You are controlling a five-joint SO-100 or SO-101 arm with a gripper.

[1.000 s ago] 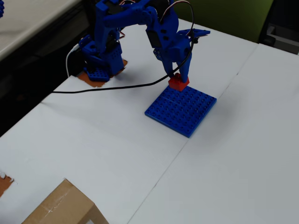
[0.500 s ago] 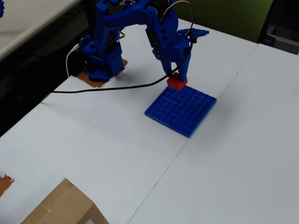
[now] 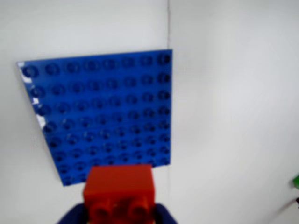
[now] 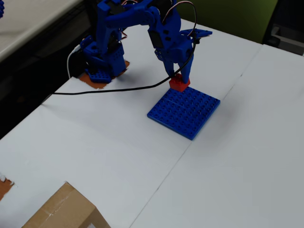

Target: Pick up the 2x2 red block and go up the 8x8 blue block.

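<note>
The 2x2 red block (image 4: 179,83) (image 3: 120,191) is held between the blue fingers of my gripper (image 4: 178,80) (image 3: 120,217), which is shut on it. It hangs over the far edge of the 8x8 blue block (image 4: 184,111) (image 3: 103,112), a flat studded plate lying on the white table. In the wrist view the red block covers the plate's near edge, and only the fingertips (image 3: 163,215) show at the bottom. The red block does not touch the plate.
The arm's blue base (image 4: 102,61) stands at the back left, with a black cable (image 4: 109,89) running across the table toward the gripper. A cardboard box (image 4: 64,211) sits at the front left corner. White table (image 4: 237,166) spreads to the right.
The gripper with the red block has barely moved. Nothing else has moved.
</note>
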